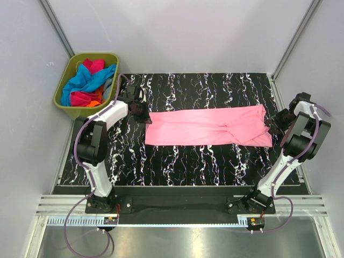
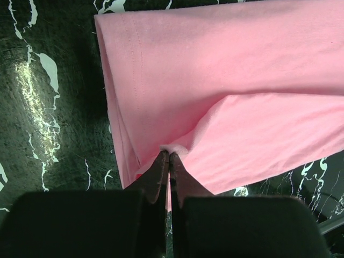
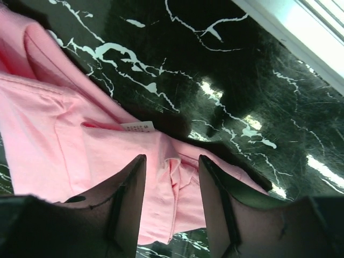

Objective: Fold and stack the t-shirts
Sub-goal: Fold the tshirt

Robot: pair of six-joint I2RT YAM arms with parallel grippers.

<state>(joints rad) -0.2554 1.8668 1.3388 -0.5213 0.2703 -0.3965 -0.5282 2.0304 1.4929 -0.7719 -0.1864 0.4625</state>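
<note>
From above, the light pink t-shirt (image 1: 207, 126) lies across the middle of the black marbled worktop (image 1: 204, 161). It is already folded lengthwise into a long band running left to right. The left tool (image 1: 145, 117) sits at its left end and the right tool (image 1: 270, 129) at its right end. The other t-shirts (image 1: 88, 80), blue, magenta, orange and grey, are heaped in the olive bin (image 1: 75, 110) at the far left corner. I judge the step in hand to be the crosswise fold of the band, with the stacking not yet begun.

In the left wrist view the left tool is fully closed. Its tips pinch the pink cloth where the upper layer's edge meets the layer below, close to the hemmed left end. The cloth is smooth and flat here, with the hem stitching showing plainly.

In the right wrist view the right tool's jaws stand about half apart and hold nothing. They straddle a small raised ridge of pink cloth without pressing on it. This end is more rumpled, with bunched folds, and a white label (image 3: 137, 127) shows at what is probably the neckline.

The next move probably calls for the right tool to close on both layers of that ridge. Then one end can be lifted and carried over the other while the edges are kept in line. Thin, limp cloth like this may slip or drag into creases.
</note>
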